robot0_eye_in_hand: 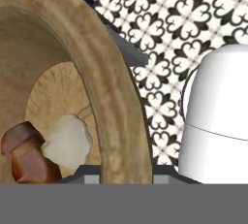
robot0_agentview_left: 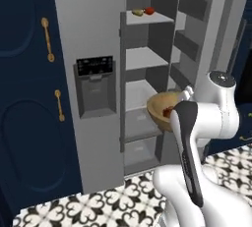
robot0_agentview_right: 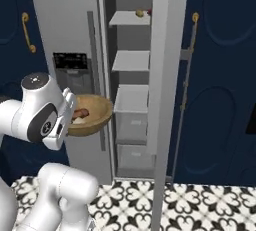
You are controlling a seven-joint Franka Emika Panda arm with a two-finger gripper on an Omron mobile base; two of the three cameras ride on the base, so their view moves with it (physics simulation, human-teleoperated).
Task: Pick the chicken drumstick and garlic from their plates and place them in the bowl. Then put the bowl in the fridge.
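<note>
The bowl (robot0_eye_in_hand: 114,106) hangs in the air in front of the open fridge (robot0_agentview_left: 93,39), carried by its rim, with the chicken drumstick (robot0_eye_in_hand: 24,152) and the garlic (robot0_eye_in_hand: 68,139) lying together in its bottom. The hand (robot0_eye_in_hand: 118,175) is pinched shut on that rim; the bowl's hollow opens to one side of it. The fridge's grey shelves (robot0_agentview_right: 131,98) lie just beyond the bowl, so the coming move is probably a forward reach onto the middle shelf.

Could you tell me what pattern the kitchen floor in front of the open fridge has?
The tiled kitchen floor has a black-and-white floral pattern, clearest in the hand view.
</note>
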